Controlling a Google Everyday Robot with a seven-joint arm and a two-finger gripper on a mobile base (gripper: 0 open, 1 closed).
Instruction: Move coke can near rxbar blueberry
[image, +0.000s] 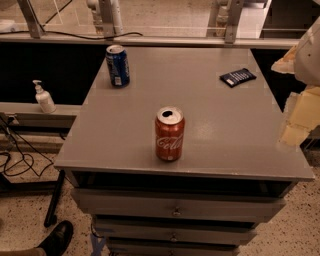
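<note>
Camera view shows the task not yet begun: the coke can (169, 133) stands upright near the tabletop's (210, 115) front edge, well apart from the rxbar blueberry (238, 77) at far right, while the hand (298, 120) hangs beside the right edge, spread wide open.

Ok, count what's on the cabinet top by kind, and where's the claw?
Drink cans: 2 (the coke can, a blue can)
Wrapped bars: 1 (the rxbar blueberry)
Total: 3
The claw hangs by the right edge of the cabinet top, apart from all three.
</note>
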